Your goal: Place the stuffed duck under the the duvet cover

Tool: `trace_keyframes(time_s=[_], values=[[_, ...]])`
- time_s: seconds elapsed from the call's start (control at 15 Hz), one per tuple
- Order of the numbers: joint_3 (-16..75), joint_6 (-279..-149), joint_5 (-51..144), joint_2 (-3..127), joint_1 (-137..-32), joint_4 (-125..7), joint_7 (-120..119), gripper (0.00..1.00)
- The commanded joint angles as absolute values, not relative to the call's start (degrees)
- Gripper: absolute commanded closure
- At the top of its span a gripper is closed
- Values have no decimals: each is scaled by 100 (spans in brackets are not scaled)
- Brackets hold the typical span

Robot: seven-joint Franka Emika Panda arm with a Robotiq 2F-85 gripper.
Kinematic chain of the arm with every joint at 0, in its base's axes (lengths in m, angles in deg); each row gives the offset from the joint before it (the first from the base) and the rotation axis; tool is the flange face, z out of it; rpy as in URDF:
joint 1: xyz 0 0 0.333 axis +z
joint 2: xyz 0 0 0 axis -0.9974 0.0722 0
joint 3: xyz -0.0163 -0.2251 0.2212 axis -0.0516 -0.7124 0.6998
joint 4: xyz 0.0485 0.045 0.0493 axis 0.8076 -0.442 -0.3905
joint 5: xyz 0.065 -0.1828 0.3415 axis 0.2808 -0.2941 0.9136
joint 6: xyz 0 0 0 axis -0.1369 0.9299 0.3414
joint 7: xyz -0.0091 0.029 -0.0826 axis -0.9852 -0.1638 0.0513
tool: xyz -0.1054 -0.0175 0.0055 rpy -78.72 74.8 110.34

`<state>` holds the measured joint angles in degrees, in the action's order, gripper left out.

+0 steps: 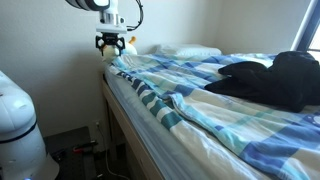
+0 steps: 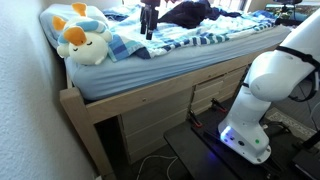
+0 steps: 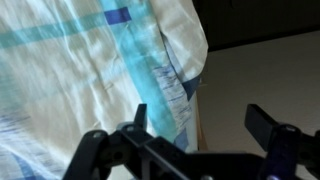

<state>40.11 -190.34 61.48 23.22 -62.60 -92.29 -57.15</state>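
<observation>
Blue-striped duvet cover (image 3: 100,70) lies beneath the pincer (image 3: 198,125), jaws spread wide and empty; the stuffed duck (image 2: 80,38) sits near it.

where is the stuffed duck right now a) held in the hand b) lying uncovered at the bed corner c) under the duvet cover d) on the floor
b: the stuffed duck lies in plain sight at the bed corner, not covered by the duvet cover, and the hand is open and empty.
</observation>
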Motion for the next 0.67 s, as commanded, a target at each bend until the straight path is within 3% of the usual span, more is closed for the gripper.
trace_keyframes(time_s=[0.0,0.53,0.6], values=[[4060,-19346,6196,2505,-6349,-9375,-6151,0],[4217,-19886,5633,3166,-6549,-9619,-6378,0],[4242,-20001,5519,3201,-6596,-9628,-6299,25]])
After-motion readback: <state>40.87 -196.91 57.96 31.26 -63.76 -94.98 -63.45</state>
